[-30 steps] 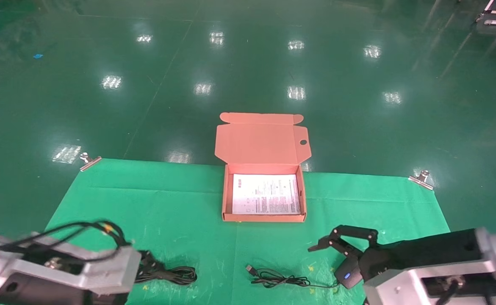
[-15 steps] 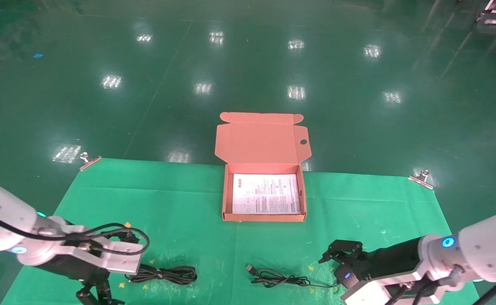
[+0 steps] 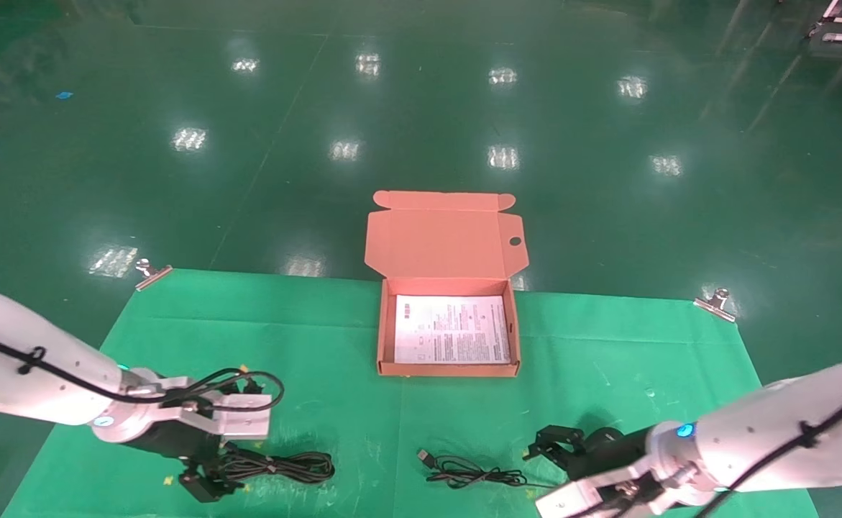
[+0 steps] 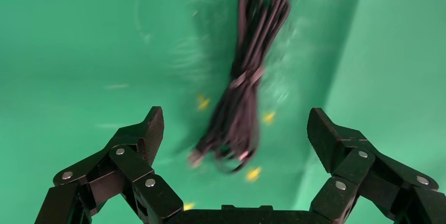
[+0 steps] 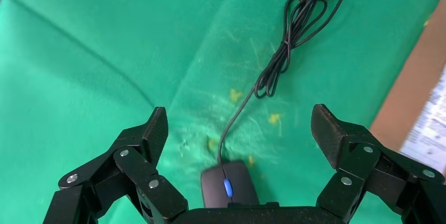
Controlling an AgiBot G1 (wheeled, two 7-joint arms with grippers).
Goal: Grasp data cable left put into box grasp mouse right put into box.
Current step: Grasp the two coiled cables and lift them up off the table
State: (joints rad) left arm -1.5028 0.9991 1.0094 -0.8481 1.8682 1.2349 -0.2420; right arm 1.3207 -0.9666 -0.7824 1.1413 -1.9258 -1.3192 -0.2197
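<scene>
The data cable (image 3: 284, 466) lies as a long black bundle on the green cloth at the front left. My left gripper (image 3: 203, 483) hangs open just over its left end. In the left wrist view the bundle (image 4: 247, 77) stretches away from between the spread fingers of the left gripper (image 4: 235, 116), apart from both. The mouse (image 5: 229, 184) sits on the cloth close under my open right gripper (image 5: 237, 113), untouched. In the head view the right gripper (image 3: 548, 444) hides the mouse. The salmon box (image 3: 449, 370) stands open mid-table with a white sheet inside.
The mouse's thin cord (image 3: 474, 475) lies looped between the two grippers, its USB plug (image 3: 425, 455) pointing toward the box. The box lid (image 3: 446, 241) leans back beyond the table edge. Metal clips (image 3: 151, 272) (image 3: 714, 302) hold the cloth's far corners.
Both arms have come down and forward toward the cloth. The left gripper now hovers low at the cable's end, and the right gripper has lowered over the mouse. Neither object has moved.
</scene>
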